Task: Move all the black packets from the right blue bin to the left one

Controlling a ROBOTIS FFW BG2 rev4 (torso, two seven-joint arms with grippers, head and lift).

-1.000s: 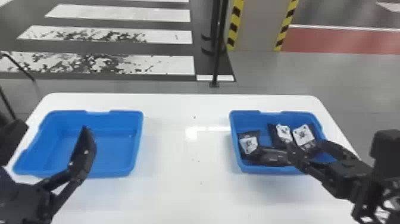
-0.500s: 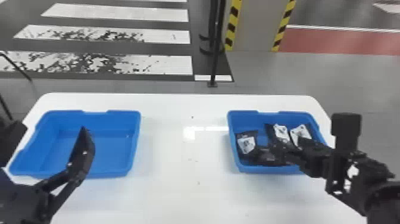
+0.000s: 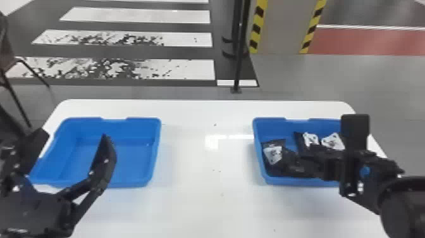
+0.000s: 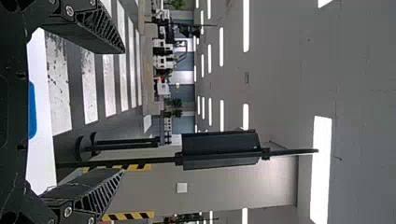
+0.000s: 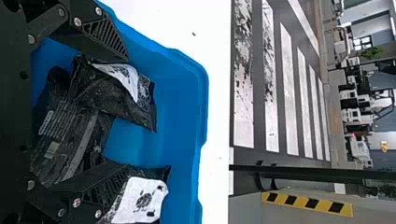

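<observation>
Black packets, just below right hand (spread)

In my head view, the upright black block on my right arm has moved leftward, from beyond the right blue bin to across its right side.

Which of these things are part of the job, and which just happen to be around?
Part of the job:
- black packets
- right blue bin, holding them
- left blue bin, their destination
- right gripper, open at the packets
- left gripper, open

Just around:
- chair
- black pole
- pillar with striped edges
</observation>
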